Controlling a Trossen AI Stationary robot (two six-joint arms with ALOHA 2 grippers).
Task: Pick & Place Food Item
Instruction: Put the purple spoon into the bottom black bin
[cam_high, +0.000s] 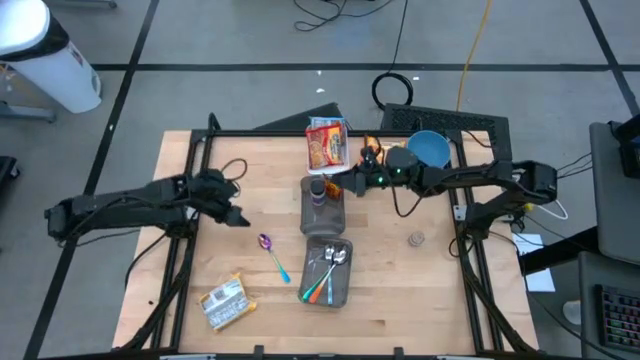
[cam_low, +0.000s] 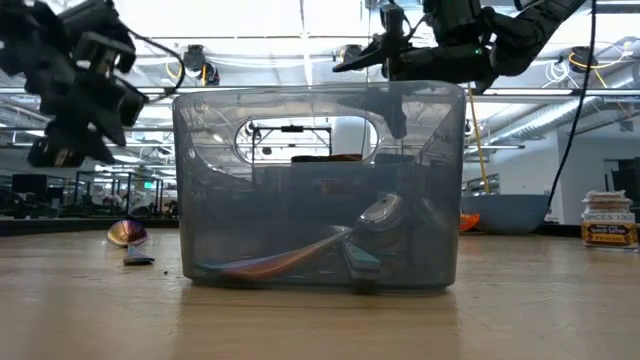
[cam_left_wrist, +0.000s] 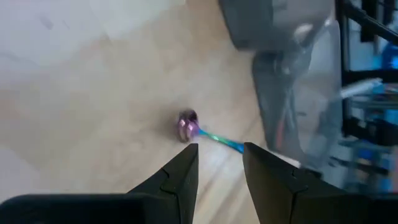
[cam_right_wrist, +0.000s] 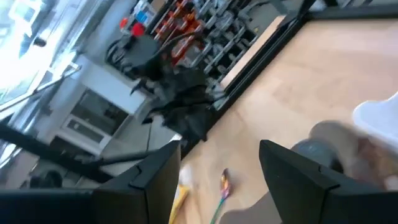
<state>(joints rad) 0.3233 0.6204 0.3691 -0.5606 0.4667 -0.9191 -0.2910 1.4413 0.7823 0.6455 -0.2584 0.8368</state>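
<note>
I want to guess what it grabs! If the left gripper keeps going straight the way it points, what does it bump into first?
Probably the purple spoon lying on the table. The left gripper is open and aimed at its bowl end, though depth is hard to judge.

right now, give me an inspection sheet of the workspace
surface: wooden table, bare in wide patches.
job's things: red food packet at the far edge; yellow food packet near the front.
clutter: grey bin holding cutlery; purple spoon on the wood; blue bowl; small jar.
grippers: left gripper open above the spoon; right gripper open, empty.
cables: yellow cable on the floor.
surroundings: grey floor, shelving behind.
</note>
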